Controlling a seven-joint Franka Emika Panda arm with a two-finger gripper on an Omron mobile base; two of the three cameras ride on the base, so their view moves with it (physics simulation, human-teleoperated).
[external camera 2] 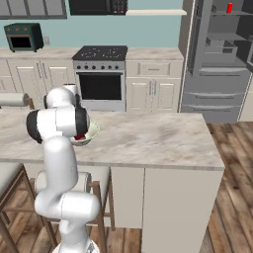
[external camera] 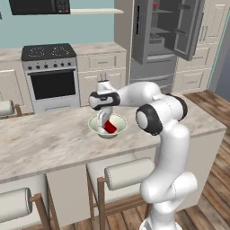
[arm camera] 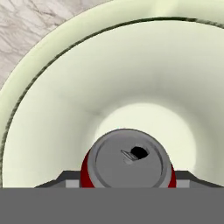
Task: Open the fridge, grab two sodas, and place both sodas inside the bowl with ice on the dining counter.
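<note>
My gripper reaches down into the pale cream-green bowl on the dining counter, shut on a red soda. In the hand view the soda's grey top sits low between my fingers, with the bowl's wall curving around it. From the right, my arm hides most of the bowl. The grey fridge stands at the back with its right door swung open. Another red soda stands on a top shelf inside.
Cushioned stools are tucked under the near edge of the counter. A black-topped stove and cream cabinets line the back wall. A toaster oven sits on the far counter. Wooden floor lies to the right.
</note>
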